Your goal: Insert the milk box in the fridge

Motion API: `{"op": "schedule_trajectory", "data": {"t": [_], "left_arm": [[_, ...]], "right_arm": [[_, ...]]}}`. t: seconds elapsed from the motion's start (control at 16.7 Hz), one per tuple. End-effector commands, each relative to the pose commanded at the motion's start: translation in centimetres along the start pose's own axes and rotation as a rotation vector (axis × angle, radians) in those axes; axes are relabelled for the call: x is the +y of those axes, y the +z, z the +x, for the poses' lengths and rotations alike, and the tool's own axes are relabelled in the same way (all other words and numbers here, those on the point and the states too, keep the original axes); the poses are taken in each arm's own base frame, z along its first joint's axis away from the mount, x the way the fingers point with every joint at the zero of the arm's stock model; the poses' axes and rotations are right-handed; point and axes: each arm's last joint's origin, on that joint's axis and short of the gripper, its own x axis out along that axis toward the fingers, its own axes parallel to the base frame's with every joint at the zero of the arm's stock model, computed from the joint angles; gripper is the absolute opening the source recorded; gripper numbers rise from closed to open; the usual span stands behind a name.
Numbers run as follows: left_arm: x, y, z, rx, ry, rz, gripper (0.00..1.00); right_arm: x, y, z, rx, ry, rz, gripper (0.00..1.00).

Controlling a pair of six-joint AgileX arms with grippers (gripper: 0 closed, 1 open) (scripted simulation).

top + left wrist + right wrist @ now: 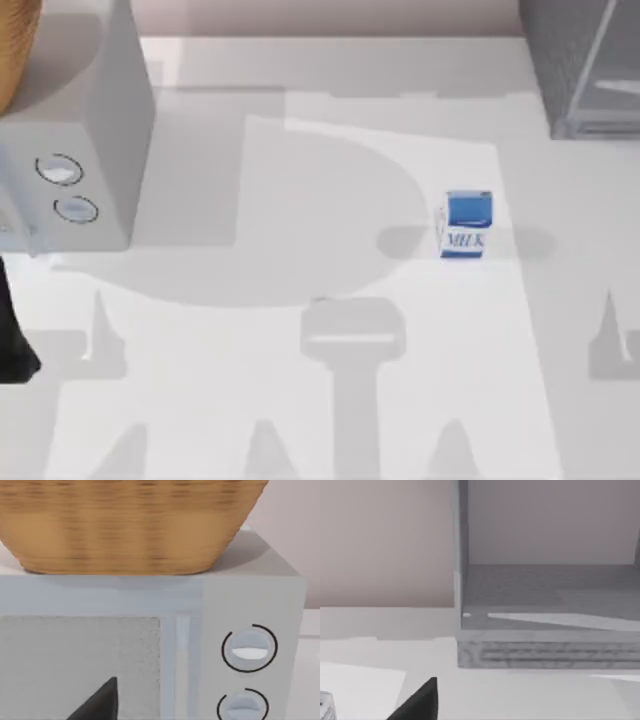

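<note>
**Milk box alone on the table, fridge at the far right**

Nearest the camera in the top view, only shadows of the two arms lay across the white table (300, 420). At the left edge a dark shape (15, 340) stood over the table; what it was could not be told.

Each wrist view held one dark finger tip: the left gripper (102, 702) faced the microwave, the right gripper (422, 702) faced the fridge. Whether either pair of fingers stood apart or together could not be told.

Farther in, right of the table's centre, the milk box (465, 225) stood by itself, blue on top, its white face printed "MILK" towards the near edge. It touched nothing and sat well apart from both cabinets. In the right wrist view a sliver of it showed at the edge (326, 705).

At the left side stood the microwave (95, 130), light grey, with two round dials (249, 649) beside its speckled door. A woven basket (130, 525) rested on its top.

At the far right corner stood the fridge (585, 65), dark grey and speckled. The right wrist view looked into its open compartment (550, 592), above a ribbed base strip.
</note>
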Motion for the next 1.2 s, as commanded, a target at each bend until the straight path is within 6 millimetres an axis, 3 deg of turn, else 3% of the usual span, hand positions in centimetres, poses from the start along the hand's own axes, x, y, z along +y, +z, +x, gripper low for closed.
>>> {"op": "schedule_trajectory", "data": {"t": [0.3, 0.6, 0.96, 1.2], "left_arm": [[0.0, 0.0, 0.0, 0.000, 0.000, 0.000, 1.00], [0.0, 0.0, 0.0, 0.000, 0.000, 0.000, 1.00], [0.0, 0.0, 0.0, 0.000, 0.000, 0.000, 1.00], [0.0, 0.0, 0.0, 0.000, 0.000, 0.000, 1.00]], "right_arm": [[0.1, 0.5, 0.2, -0.002, 0.005, -0.005, 1.00], [1.0, 2.8, 2.0, -0.022, 0.018, -0.016, 1.00], [3.8, 5.3, 7.3, -0.056, 0.029, -0.022, 1.00], [7.5, 4.3, 12.0, -0.068, 0.029, -0.016, 1.00]]}}
